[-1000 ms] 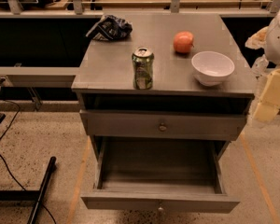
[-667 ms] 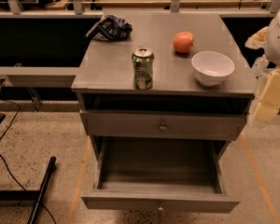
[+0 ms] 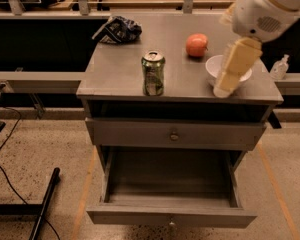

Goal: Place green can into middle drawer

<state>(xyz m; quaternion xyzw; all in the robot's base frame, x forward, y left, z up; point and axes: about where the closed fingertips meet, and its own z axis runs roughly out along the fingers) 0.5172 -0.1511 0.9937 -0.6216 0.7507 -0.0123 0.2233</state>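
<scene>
The green can [image 3: 153, 73] stands upright near the front edge of the grey cabinet's top [image 3: 120, 79], left of centre. The middle drawer [image 3: 170, 218] is pulled out below, its box open and empty. My gripper [image 3: 224, 89] hangs from the white arm [image 3: 262, 6] at the right. It is well above the cabinet top, in front of the white bowl [image 3: 213, 67], well to the right of the can and apart from it.
An orange-red fruit [image 3: 197, 45] sits behind the bowl. A dark crumpled bag [image 3: 117, 29] lies at the back left. The drawer above [image 3: 174, 134] is shut. A small bottle [image 3: 280, 67] stands on the right ledge. Cables and a black bar [image 3: 42, 204] lie on the floor at the left.
The arm has swung in from the right edge, and the gripper now hangs over the cabinet top in front of the bowl. The view has not moved. The can has not moved.
</scene>
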